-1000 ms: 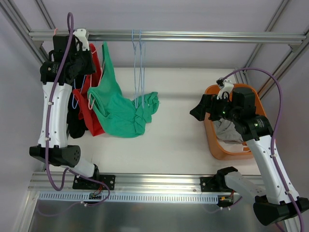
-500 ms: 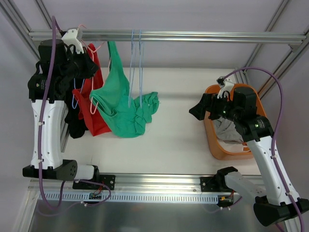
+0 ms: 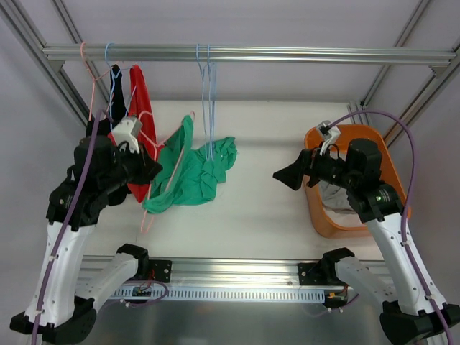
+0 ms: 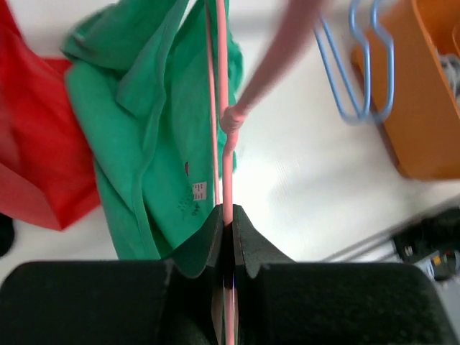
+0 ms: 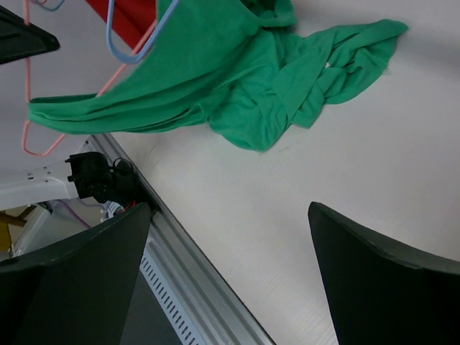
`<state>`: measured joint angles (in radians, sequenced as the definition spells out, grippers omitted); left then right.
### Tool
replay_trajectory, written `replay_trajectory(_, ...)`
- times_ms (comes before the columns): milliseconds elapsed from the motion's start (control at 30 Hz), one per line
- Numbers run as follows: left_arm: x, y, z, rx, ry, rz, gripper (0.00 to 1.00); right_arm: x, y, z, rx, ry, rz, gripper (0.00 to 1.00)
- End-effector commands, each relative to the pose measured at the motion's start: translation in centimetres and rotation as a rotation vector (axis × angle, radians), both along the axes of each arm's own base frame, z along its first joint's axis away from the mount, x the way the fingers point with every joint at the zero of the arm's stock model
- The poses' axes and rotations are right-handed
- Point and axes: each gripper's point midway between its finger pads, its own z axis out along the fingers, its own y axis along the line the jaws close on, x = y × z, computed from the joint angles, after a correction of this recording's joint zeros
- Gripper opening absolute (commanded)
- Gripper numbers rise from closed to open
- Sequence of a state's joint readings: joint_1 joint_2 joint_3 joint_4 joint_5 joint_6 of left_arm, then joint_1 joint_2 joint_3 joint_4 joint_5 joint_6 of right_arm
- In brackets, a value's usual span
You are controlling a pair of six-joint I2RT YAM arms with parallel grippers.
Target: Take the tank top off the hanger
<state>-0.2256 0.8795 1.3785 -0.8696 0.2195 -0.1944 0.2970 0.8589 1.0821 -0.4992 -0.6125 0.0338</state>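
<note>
Green tank top on pink hanger, hanger in left gripper's grasp.

The left gripper (image 4: 226, 213) is clamped on the thin pink wire hanger (image 4: 221, 72). The green fabric tank top (image 3: 188, 178) drapes over that hanger beside a hanging red garment (image 3: 141, 100), its other end bunched on the white bench (image 3: 266, 129) under the blue wire hangers (image 3: 207, 93). The right gripper (image 5: 230, 208) hovers spread wide, holding nothing, beside the orange plastic basket (image 3: 327, 223).

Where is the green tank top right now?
Top view, left of centre: the green tank top drapes from the pink hanger clamped in the left hand, beside the red garment.
</note>
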Motion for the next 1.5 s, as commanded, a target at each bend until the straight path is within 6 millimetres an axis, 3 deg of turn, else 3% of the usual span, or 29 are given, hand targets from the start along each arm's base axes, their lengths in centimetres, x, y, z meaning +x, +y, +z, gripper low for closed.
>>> replay_trajectory(0, -3.2, -1.9, -3.4, -0.059, 0.069, -0.087, 0.00, -2.3, 2.3, 1.0, 0.110, -0.065, 0.162, 0.97)
replay_trajectory(67, -5.7, -3.1, -6.0, -0.101, 0.148, -0.174, 0.00, -3.1, 3.4, 0.7, 0.147, -0.089, 0.207, 0.97)
replay_trajectory(100, -6.6, -3.5, -6.8, -0.114, 0.175, -0.203, 0.00, -3.6, 3.6, -1.0, 0.145, -0.073, 0.219, 0.97)
replay_trajectory(167, -9.1, -4.4, -9.0, -0.154, 0.244, -0.282, 0.00, -4.1, 4.5, -2.0, 0.147, -0.109, 0.231, 0.96)
replay_trajectory(200, -10.0, -4.7, -9.6, -0.169, 0.263, -0.314, 0.00, -4.1, 4.7, -4.3, 0.131, -0.083, 0.221, 0.95)
replay_trajectory(267, -12.0, -5.3, -10.9, -0.207, 0.301, -0.381, 0.00, -4.0, 5.7, -5.1, 0.154, -0.099, 0.196, 0.93)
replay_trajectory(300, -13.3, -6.0, -10.8, -0.251, 0.324, -0.450, 0.00, -4.1, 6.1, -7.0, 0.157, -0.074, 0.193, 0.92)
replay_trajectory(333, -13.9, -6.3, -10.8, -0.274, 0.337, -0.476, 0.00, -4.0, 6.8, -6.5, 0.196, -0.112, 0.197, 0.92)
replay_trajectory(467, -15.7, -6.9, -9.8, -0.334, 0.331, -0.559, 0.00, -4.5, 9.7, -9.1, 0.140, -0.093, 0.156, 0.89)
replay_trajectory(533, -16.2, -7.2, -9.0, -0.352, 0.326, -0.593, 0.00, -3.8, 10.7, -10.1, 0.087, -0.109, 0.122, 0.87)
replay_trajectory(767, -16.6, -7.6, -7.2, -0.372, 0.308, -0.656, 0.00, -2.8, 15.3, -8.6, 0.068, -0.181, 0.144, 0.71)
replay_trajectory(867, -16.7, -7.7, -7.1, -0.375, 0.309, -0.666, 0.00, -2.2, 16.4, -8.7, 0.034, -0.212, 0.146, 0.63)
replay_trajectory(1033, -16.8, -7.7, -6.8, -0.376, 0.304, -0.680, 0.00, -1.1, 18.0, -6.9, 0.045, -0.258, 0.144, 0.57)
replay_trajectory(1100, -16.7, -7.8, -6.7, -0.377, 0.302, -0.680, 0.00, -0.8, 18.5, -6.8, 0.040, -0.262, 0.139, 0.47)
replay_trajectory(1167, -16.8, -7.7, -6.5, -0.375, 0.292, -0.679, 0.00, -0.6, 18.5, -7.0, 0.031, -0.264, 0.135, 0.39)
replay_trajectory(1267, -16.6, -7.6, -6.2, -0.366, 0.271, -0.663, 0.00, -0.1, 17.6, -7.3, 0.005, -0.266, 0.090, 0.00)
replay_trajectory(1467, -16.7, -7.6, -5.6, -0.372, 0.261, -0.677, 0.00, 0.4, 14.5, -6.3, -0.039, -0.312, -0.007, 0.00)
